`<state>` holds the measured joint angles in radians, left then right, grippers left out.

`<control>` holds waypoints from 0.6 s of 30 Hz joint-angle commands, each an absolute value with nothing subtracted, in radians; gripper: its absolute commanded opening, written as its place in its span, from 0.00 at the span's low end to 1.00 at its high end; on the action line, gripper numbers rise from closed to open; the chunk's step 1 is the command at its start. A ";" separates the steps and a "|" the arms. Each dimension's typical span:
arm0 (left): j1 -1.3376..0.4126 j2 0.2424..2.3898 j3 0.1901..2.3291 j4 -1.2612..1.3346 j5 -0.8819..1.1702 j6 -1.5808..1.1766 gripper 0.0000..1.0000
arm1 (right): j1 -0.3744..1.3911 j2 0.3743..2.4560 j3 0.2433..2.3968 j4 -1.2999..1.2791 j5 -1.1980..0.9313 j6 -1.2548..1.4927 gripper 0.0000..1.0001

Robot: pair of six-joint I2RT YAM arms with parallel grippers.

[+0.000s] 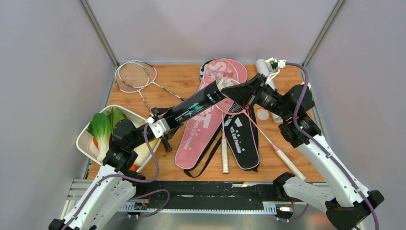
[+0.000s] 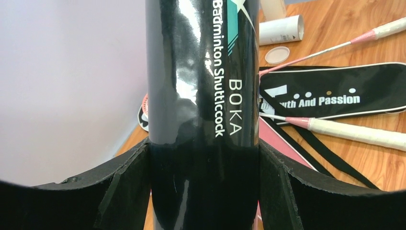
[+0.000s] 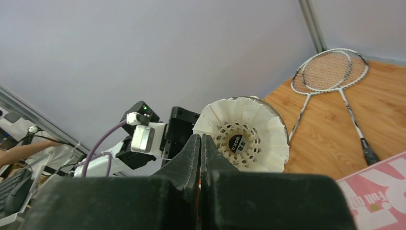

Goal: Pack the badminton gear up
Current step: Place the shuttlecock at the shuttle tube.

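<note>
My left gripper [image 1: 165, 125] is shut on a glossy black shuttlecock tube [image 1: 196, 106] and holds it slanted above the bags; in the left wrist view the tube [image 2: 203, 86] fills the space between my jaws [image 2: 203, 143]. A white feather shuttlecock [image 3: 244, 136] sits in the tube's open mouth [image 1: 221, 86]. My right gripper [image 3: 200, 140] is shut, its tips against the shuttlecock's left rim; it also shows in the top view [image 1: 227, 90]. A pink "SPORT" bag [image 1: 201, 132] and a black bag [image 1: 242, 139] lie flat with pink rackets [image 1: 224, 148] on them.
Two silver rackets [image 1: 136, 75] lie at the back left, seen also in the right wrist view [image 3: 330, 72]. A white tube [image 2: 282, 29] and its round lid [image 2: 277, 55] lie at the back right. A white tray of vegetables [image 1: 82, 139] stands at the left.
</note>
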<state>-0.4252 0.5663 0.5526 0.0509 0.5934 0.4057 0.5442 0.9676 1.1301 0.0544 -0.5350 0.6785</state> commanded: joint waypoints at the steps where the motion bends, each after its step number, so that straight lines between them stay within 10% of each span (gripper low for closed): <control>1: -0.428 0.564 0.578 0.203 0.637 0.403 0.05 | 0.604 0.985 1.107 0.164 -0.594 0.777 0.00; 14: -0.427 0.470 0.544 0.138 0.766 0.599 0.03 | 0.640 0.918 1.024 0.071 -0.578 0.745 0.00; 18: -0.428 0.456 0.558 0.088 0.754 0.614 0.03 | 0.640 0.886 1.046 0.010 -0.553 0.707 0.23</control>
